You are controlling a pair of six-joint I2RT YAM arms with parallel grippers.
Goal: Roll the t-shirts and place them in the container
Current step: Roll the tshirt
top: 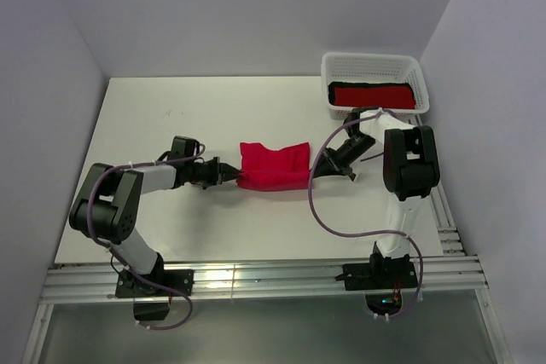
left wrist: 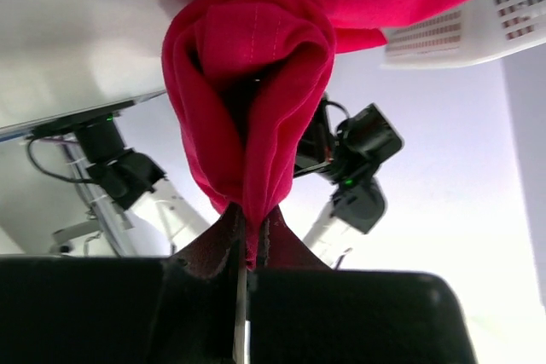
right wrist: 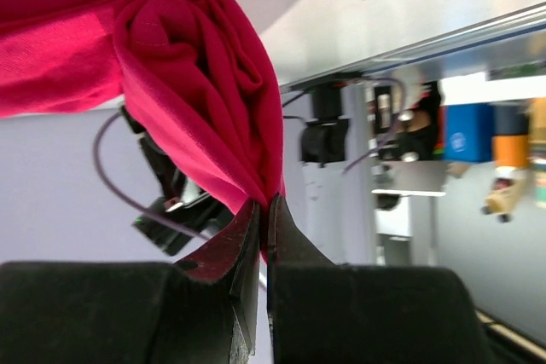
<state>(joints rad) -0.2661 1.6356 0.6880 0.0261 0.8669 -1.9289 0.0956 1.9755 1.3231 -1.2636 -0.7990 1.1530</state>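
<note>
The main risk is losing the grip. Each pincer has only a thin fold of cloth at the very tip of its jaws, so if the two arms pull apart or move out of step, an end of the crimson t-shirt (top: pixel 273 166) could slip free. The bundle looks loose and lumpy in both wrist views, with open folds, and judging by that it could sag in the middle or come unrolled if one end drops. Uneven turning of the two ends would twist it instead of tightening it.

The crimson t-shirt lies bunched near the middle of the surface (top: pixel 171 100), stretched between the arms. Whether it rests on the surface or hangs just clear I cannot tell.

The left pincer (left wrist: pixel 252 223) is all but closed, its jaws nipping the shirt's left end. The right pincer (right wrist: pixel 264 210) is likewise nearly closed, with the right end pinched between its jaws.

At the far right corner stands a white basket (top: pixel 373 62), well apart from the shirt, with a deeper red rolled t-shirt (top: pixel 373 95) inside and black cloth (top: pixel 421 91) showing around it.
</note>
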